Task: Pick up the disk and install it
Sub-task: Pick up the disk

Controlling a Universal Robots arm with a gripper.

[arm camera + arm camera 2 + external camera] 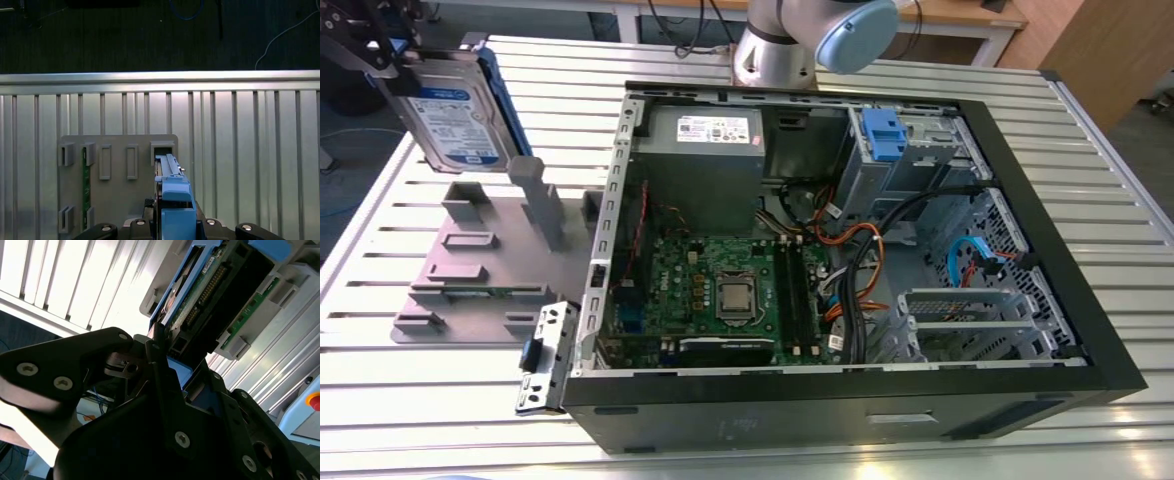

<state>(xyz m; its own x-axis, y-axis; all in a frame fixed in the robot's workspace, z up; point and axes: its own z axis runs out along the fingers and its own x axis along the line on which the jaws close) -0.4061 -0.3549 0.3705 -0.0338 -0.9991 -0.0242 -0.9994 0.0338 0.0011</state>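
Disk point(454, 105) clamped in jaws, label point(458, 125) facing exterior view, edge-on in first wrist view

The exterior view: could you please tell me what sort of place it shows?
Probably a robotics lab or workshop bench for computer assembly: an open computer case lies on a slotted aluminium table, a grey fixture plate sits beside it, and the gripper holds the disk aloft.
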